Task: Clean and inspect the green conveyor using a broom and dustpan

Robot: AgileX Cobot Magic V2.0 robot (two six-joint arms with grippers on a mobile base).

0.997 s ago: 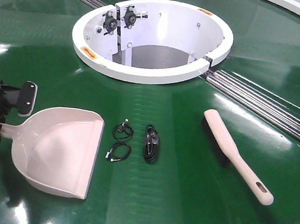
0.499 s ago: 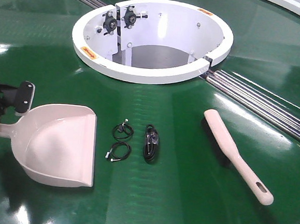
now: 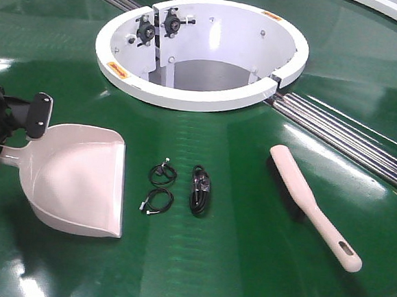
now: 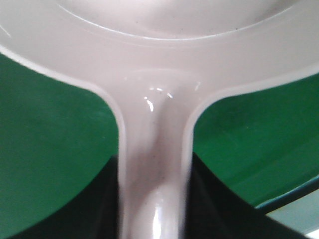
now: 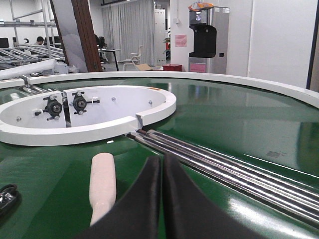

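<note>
Belt of the green conveyor (image 3: pixel 244 262) fills the scene; dustpan (image 3: pixel 79 180) lies near left, handle clamped by left gripper (image 4: pixel 154 209); broom (image 3: pixel 304 198) near right; 3 black cable coils (image 3: pixel 200 188) between them; right gripper (image 5: pixel 162 199) jaws together

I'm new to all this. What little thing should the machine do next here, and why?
Probably open the right end effector and lower it onto the broom. The left end effector holds the dustpan by its handle, lip facing the black cable bundles on the green conveyor, while the broom lies untouched and the right one is shut.
</note>
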